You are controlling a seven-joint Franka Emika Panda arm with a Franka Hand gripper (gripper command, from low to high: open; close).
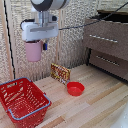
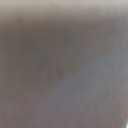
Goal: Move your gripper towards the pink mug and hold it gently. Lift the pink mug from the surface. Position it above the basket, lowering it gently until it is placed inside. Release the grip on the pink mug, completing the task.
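Gripper (image 1: 36,47) held pink mug (image 1: 33,51) in fingers, well above counter (image 1: 95,107), up and to the exterior view's right of red basket (image 1: 22,100). Wrist view blurred.

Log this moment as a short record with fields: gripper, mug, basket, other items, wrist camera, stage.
gripper: gripper raised high above the wooden floor, shut on the pink mug
mug: pink mug airborne, upright, hanging below the hand
basket: basket on the floor at the exterior view's lower left, nothing seen inside; mug is above and slightly to the right of it
other items: red bowl, patterned box, wooden dresser
wrist camera: blurred, nothing readable
stage: lifted, not yet lowered into the basket
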